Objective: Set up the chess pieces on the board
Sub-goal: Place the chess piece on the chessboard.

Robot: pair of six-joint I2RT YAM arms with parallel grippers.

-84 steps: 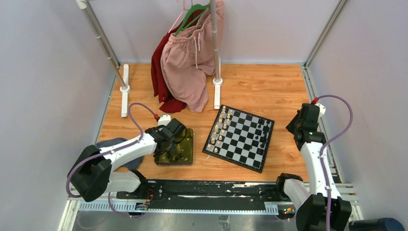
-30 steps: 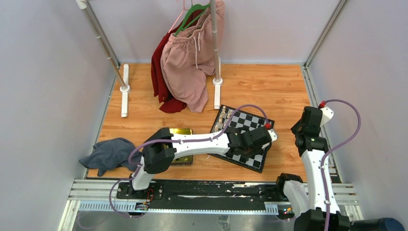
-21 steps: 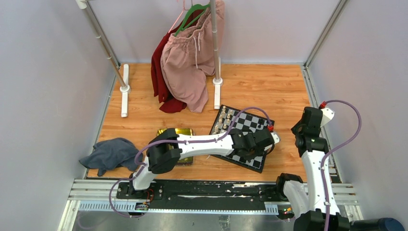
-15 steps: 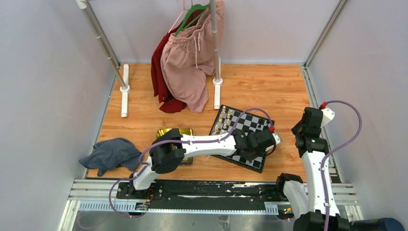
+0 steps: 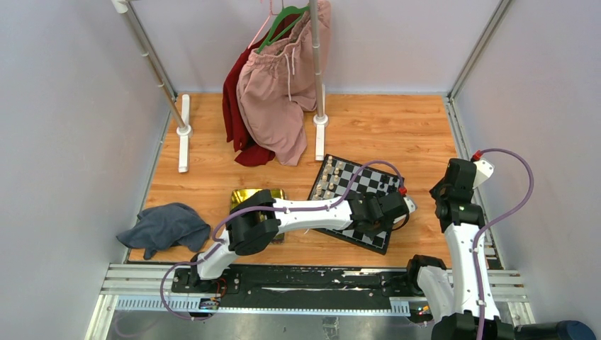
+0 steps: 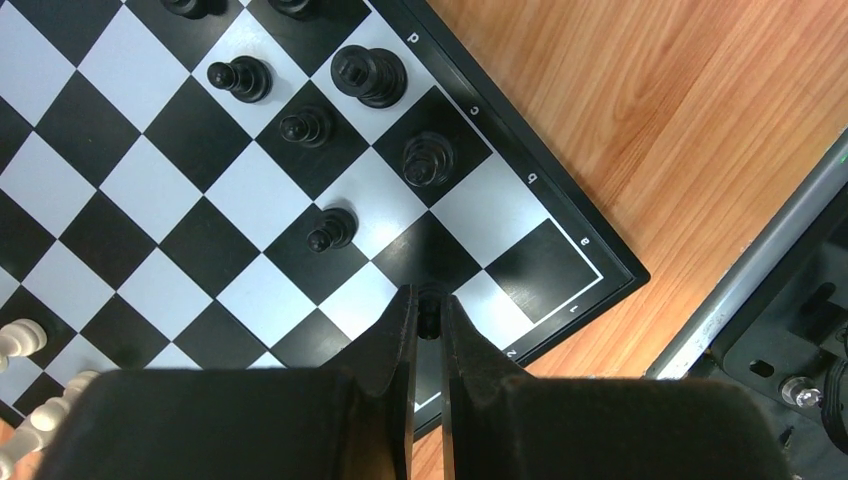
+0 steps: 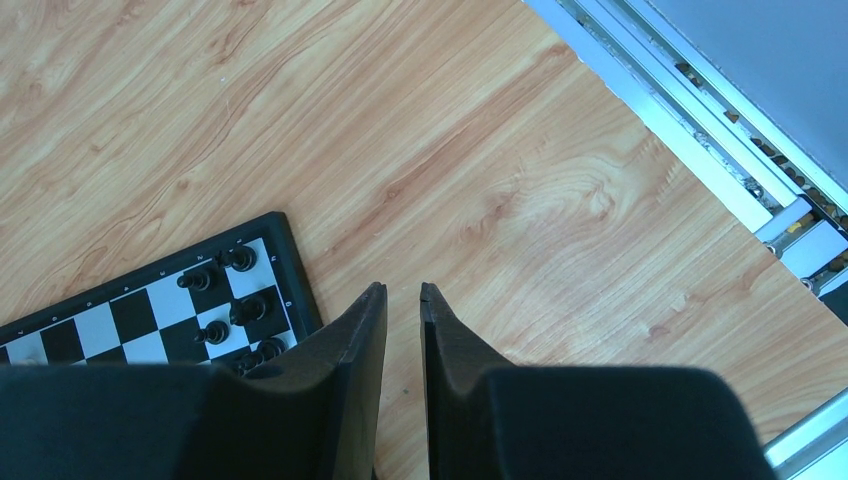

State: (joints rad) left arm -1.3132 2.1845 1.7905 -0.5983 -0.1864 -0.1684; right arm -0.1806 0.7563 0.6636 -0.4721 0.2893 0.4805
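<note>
So the left arm [image 5: 305, 209] was stretched way across the table [image 5: 397, 120], with the left fingers [image 6: 398, 325] over the lower right corner of the board [image 5: 363, 183]. In the left wrist view they were clenched on a tiny black piece [image 6: 430, 297], low in the middle of the frame. It sat above a dark square close to the board's corner. Couldn't tell whether it was touching the square or hanging just over it.

The other black chess pieces [image 6: 427, 158] stood in the upper middle of that view, each on its own square and all apart from the fingers. A few cream-white pieces [image 6: 22, 336] peeked in at the lower left.

The board itself lay flat on the wood, centre-right in the top view and turned at an angle.

The right arm [image 5: 464, 241] stood at the right of the frame, apart from the board. The right fingers [image 7: 365, 325] were over bare wood just beside the board's corner, with a narrow gap between them and nothing in it.

Other stuff:
- a yellow-green tray [image 5: 259, 193] left of the board, partly under the left arm
- a grey cloth [image 5: 164, 225] at the lower left
- pink shorts [image 5: 280, 92] hanging at the upper middle
</note>
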